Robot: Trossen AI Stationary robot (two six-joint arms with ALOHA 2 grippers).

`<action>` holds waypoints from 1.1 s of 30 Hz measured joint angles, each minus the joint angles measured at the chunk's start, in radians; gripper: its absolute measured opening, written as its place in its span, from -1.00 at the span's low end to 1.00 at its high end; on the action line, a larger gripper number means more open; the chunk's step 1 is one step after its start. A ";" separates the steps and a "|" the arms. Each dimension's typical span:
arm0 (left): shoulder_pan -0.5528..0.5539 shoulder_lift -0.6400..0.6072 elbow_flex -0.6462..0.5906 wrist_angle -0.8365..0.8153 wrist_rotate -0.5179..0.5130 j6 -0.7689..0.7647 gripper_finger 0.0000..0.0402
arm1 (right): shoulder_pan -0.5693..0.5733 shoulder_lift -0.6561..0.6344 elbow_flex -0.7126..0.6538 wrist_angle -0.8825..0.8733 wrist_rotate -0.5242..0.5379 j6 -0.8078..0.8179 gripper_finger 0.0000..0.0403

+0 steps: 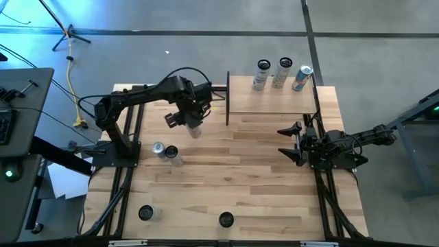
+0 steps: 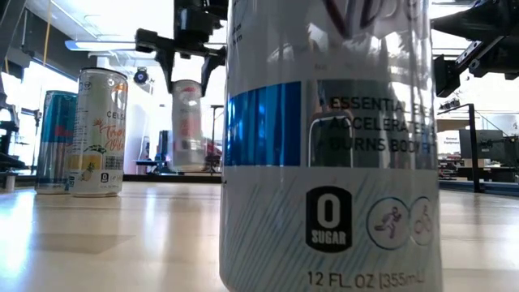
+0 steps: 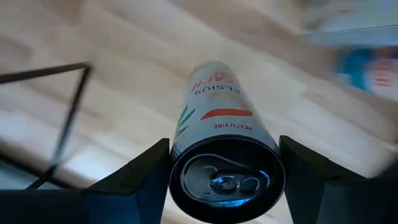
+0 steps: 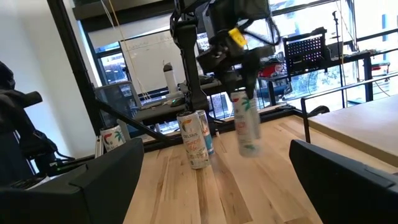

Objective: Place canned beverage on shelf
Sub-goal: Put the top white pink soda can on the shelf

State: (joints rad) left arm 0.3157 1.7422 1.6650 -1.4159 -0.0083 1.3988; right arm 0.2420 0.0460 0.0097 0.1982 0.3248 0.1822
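From above, the left gripper [image 1: 193,122] holds a can [image 1: 195,130] over the counter [image 1: 240,178], just left of the shelf [image 1: 274,101], which already carries three cans. Low view: the can [image 2: 188,122] hangs upright, clear of the counter. Left wrist: jaws clamp its top, long axis vertical. Right gripper [image 1: 291,143] waits, jaws wide open, farther off.

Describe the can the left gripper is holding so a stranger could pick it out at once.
Find the shelf at the table's far edge. Just off its left end, the left gripper holds a can by its top. It is the only can lifted off the wood.
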 joint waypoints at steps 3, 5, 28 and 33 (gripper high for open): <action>-0.013 0.021 0.000 -0.046 0.002 0.020 0.09 | 0.000 0.000 0.000 0.000 0.000 0.000 0.93; -0.021 0.038 0.000 -0.067 0.000 0.043 0.09 | 0.000 0.000 0.000 0.000 0.001 0.000 0.93; -0.030 0.106 0.000 0.006 -0.097 0.183 0.17 | 0.000 0.000 0.000 -0.007 0.004 0.000 0.93; -0.030 0.106 0.000 0.096 -0.114 0.230 0.17 | 0.000 0.000 0.000 -0.007 0.003 0.000 0.93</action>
State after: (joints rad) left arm 0.2859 1.8484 1.6646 -1.3196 -0.1220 1.6287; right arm 0.2417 0.0463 0.0097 0.1909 0.3283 0.1823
